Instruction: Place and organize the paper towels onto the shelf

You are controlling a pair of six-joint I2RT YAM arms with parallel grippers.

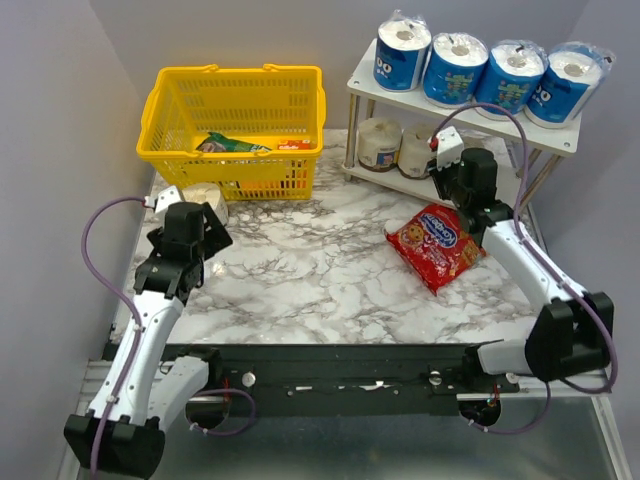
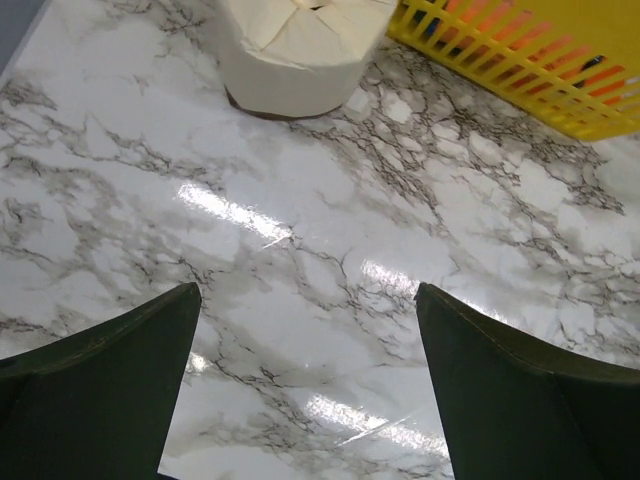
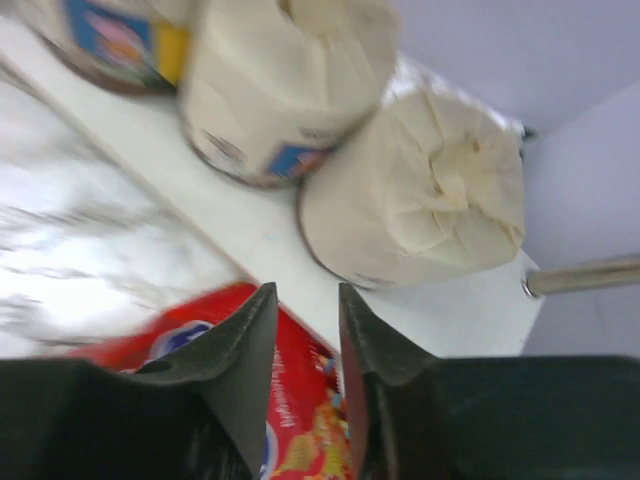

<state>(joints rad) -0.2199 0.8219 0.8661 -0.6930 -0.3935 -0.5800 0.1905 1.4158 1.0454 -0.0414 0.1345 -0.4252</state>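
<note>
One cream paper towel roll (image 1: 205, 197) stands on the marble surface (image 1: 320, 270), just beside the yellow plastic basket (image 1: 235, 120). The left claw (image 2: 308, 290) hangs near it, fully released and empty. A red snack bag (image 1: 435, 245) lies right of centre. The right claw (image 3: 305, 300), narrowly parted and grasping nothing, faces three cream rolls (image 3: 420, 200) on the lower tier of the white two-tier shelf (image 1: 455, 111). Four blue-wrapped rolls (image 1: 487, 72) line the upper tier.

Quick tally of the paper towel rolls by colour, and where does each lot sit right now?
Blue-wrapped rolls: 4, all on the top tier of the shelf
Cream rolls: 4, with 3 on the lower tier and 1 on the table beside the basket
Total: 8
</note>
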